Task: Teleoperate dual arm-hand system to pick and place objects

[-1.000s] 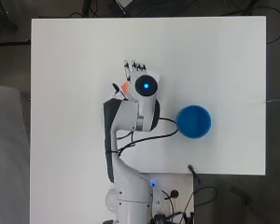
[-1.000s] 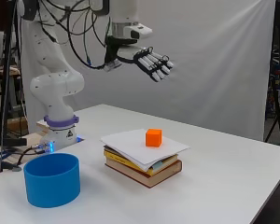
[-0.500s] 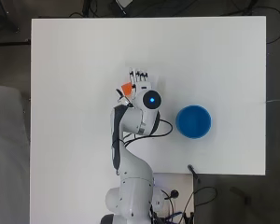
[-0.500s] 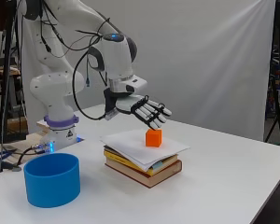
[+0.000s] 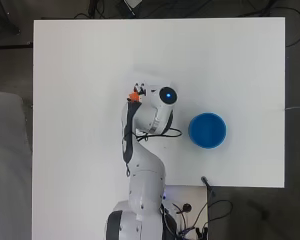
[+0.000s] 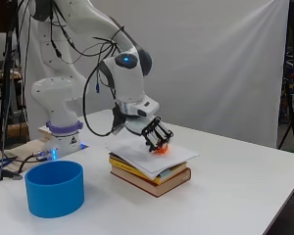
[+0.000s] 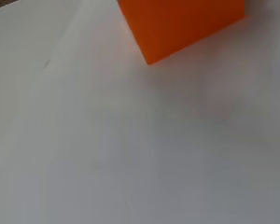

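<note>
the hand (image 6: pixel 156 137) is closing curled fingers around a small orange block (image 6: pixel 161 149) lying beneath it on the paper-topped books (image 6: pixel 152 171); likely light, rigid, best pinched across opposite flat faces.

An orange cube (image 6: pixel 161 148) is showing against a white sheet (image 6: pixel 137 152) topping yellow and red-brown books (image 6: pixel 154 177); beside the books, a blue bowl (image 6: pixel 54 188).

Side view: a stack of books (image 6: pixel 152 172) is set mid-table (image 6: pixel 245 196), topped by a sheet of paper (image 6: pixel 179 155). A cube (image 6: pixel 161 149) rests on the sheet, under the hand (image 6: pixel 156 135). A bowl (image 6: pixel 55 188) is placed at 8 o'clock from the stack, well apart.
</note>
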Robot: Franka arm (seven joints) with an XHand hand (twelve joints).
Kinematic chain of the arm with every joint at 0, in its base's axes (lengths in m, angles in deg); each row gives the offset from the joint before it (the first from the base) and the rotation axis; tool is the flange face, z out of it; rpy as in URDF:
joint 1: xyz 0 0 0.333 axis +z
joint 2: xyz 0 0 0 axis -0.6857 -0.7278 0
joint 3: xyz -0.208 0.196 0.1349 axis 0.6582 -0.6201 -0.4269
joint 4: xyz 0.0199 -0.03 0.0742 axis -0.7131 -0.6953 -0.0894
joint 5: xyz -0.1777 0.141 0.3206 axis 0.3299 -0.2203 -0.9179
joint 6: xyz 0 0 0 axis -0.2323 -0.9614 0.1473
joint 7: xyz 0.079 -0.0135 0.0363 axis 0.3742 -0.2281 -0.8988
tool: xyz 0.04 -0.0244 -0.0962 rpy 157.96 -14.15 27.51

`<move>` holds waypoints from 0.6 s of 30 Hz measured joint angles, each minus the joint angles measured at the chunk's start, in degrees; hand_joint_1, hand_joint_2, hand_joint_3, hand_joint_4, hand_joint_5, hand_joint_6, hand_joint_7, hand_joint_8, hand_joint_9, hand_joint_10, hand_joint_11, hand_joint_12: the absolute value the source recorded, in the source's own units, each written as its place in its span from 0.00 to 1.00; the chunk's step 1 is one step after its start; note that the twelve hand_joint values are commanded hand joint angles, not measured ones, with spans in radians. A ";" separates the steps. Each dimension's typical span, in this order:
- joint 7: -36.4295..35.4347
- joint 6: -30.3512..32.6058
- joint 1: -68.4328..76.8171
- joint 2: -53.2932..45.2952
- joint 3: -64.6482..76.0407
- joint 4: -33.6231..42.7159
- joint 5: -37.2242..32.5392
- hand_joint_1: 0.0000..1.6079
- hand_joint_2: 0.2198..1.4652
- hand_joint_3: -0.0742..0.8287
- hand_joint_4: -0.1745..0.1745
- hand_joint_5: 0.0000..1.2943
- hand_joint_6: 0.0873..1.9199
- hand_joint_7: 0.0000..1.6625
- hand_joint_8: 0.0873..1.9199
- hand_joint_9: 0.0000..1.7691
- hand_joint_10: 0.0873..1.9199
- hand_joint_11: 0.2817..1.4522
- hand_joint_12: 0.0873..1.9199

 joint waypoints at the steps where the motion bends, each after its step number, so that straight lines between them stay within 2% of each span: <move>1: -1.19 -2.02 -0.01 -0.61 0.10 0.69 -0.98 0.58 0.78 0.08 0.95 0.63 0.60 0.74 0.96 0.82 0.93 0.59 0.89; 2: -2.50 -3.98 -0.04 -1.18 0.21 1.30 -1.96 0.58 0.80 0.08 0.98 0.60 0.65 0.68 0.99 0.78 0.97 0.55 0.93; 5: -6.23 -7.68 -0.01 -2.16 0.32 3.00 -4.12 0.55 0.83 0.09 1.00 0.54 0.72 0.54 1.00 0.67 1.00 0.46 0.95; 10: -10.11 -9.83 0.02 3.39 0.10 5.12 -4.69 0.54 0.84 0.08 1.00 0.53 0.73 0.50 1.00 0.66 1.00 0.48 0.97; 11: -10.62 -10.18 0.00 4.95 0.12 6.09 -4.65 0.60 0.86 0.08 0.64 0.50 0.76 0.45 0.94 0.64 1.00 0.45 0.97; 12: -10.76 -10.79 0.00 6.41 0.09 7.11 -4.44 0.55 0.84 0.08 0.56 0.43 0.57 0.42 0.75 0.56 0.91 0.36 0.87; 13: -10.38 -11.64 -0.03 7.77 0.08 8.02 -4.07 0.43 0.82 0.08 0.57 0.41 0.37 0.40 0.49 0.49 0.64 0.29 0.60; 14: -9.43 -12.44 -0.09 8.87 -0.03 8.63 -3.58 0.33 0.78 0.07 0.61 0.37 0.20 0.33 0.26 0.39 0.37 0.23 0.34; 15: -8.28 -12.87 -0.14 9.58 -0.26 8.70 -3.18 0.22 0.72 0.05 0.63 0.24 0.08 0.22 0.11 0.28 0.18 0.17 0.17; 16: -7.16 -12.73 -0.21 10.18 -0.59 8.36 -2.72 0.14 0.66 0.05 0.63 0.13 0.02 0.13 0.03 0.20 0.07 0.14 0.06; 17: -5.84 -11.61 -0.30 10.91 -1.19 7.53 -1.85 0.09 0.62 0.05 0.63 0.07 0.00 0.07 0.00 0.15 0.01 0.12 0.01; 18: -4.54 -9.61 -0.37 11.81 -1.90 6.30 -0.68 0.08 0.59 0.05 0.65 0.03 0.00 0.06 0.00 0.13 0.00 0.11 0.00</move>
